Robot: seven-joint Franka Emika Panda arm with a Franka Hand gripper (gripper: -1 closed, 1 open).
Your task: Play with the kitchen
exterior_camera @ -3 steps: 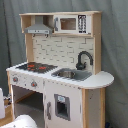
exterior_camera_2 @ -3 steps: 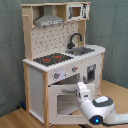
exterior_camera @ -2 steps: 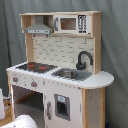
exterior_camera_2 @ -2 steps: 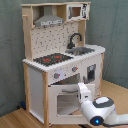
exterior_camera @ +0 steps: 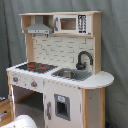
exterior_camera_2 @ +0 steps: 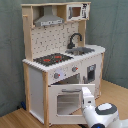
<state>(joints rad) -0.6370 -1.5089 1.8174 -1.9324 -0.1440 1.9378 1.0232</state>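
In the second exterior view the gripper (exterior_camera_2: pixel 88 95) sits low in front of the kitchen (exterior_camera_2: pixel 62 55), right at the free edge of the oven door (exterior_camera_2: pixel 67 102), which stands swung sideways and open. Its fingers are spread. Behind it the white arm (exterior_camera_2: pixel 102 116) fills the bottom right corner; in the first exterior view only a white rounded part of the arm (exterior_camera: pixel 20 121) shows at the bottom edge.

The kitchen is pale wood with white panels. On the counter, in both exterior views, lie a black stovetop (exterior_camera: pixel 36 67) with red rings and a grey sink (exterior_camera: pixel 71 74) with a curved black faucet (exterior_camera: pixel 83 59). A tile-patterned back (exterior_camera_2: pixel 52 40) rises behind them, with a grey hood (exterior_camera: pixel 39 29) and a small microwave (exterior_camera: pixel 71 23) above.

It stands on a wooden floor (exterior_camera_2: pixel 17 117) before a grey curtain (exterior_camera: pixel 114 45).
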